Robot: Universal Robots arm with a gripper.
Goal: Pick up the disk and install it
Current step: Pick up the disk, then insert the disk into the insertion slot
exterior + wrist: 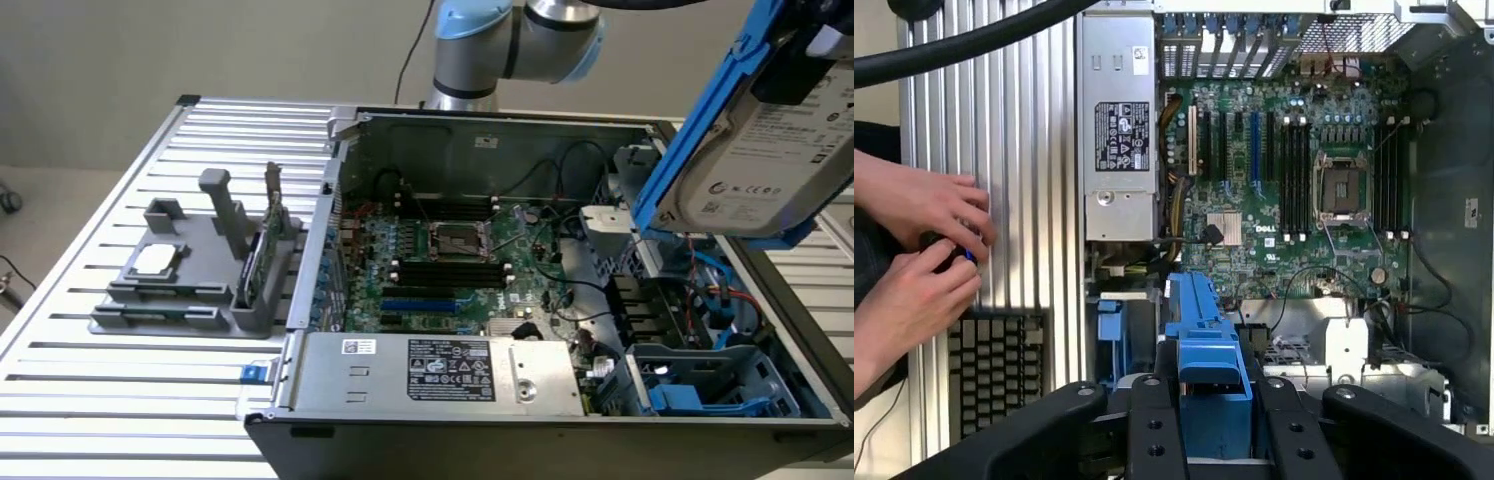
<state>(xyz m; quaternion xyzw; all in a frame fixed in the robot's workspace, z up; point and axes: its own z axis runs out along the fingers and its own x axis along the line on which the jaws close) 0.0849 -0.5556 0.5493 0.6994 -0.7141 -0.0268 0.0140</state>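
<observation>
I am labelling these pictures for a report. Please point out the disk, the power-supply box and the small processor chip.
disk (778, 150): exterior view, on its white label.
power-supply box (450, 370): exterior view, on its printed label.
processor chip (155, 260): exterior view, on its silver top.

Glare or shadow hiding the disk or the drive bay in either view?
Exterior view: soft even light, no glare on the disk, its label evenly lit; drive bay shaded but visible. Wrist view: slatted table bright with sheen, motherboard evenly lit, end effector dark, gripping the disk's blue carrier.
</observation>
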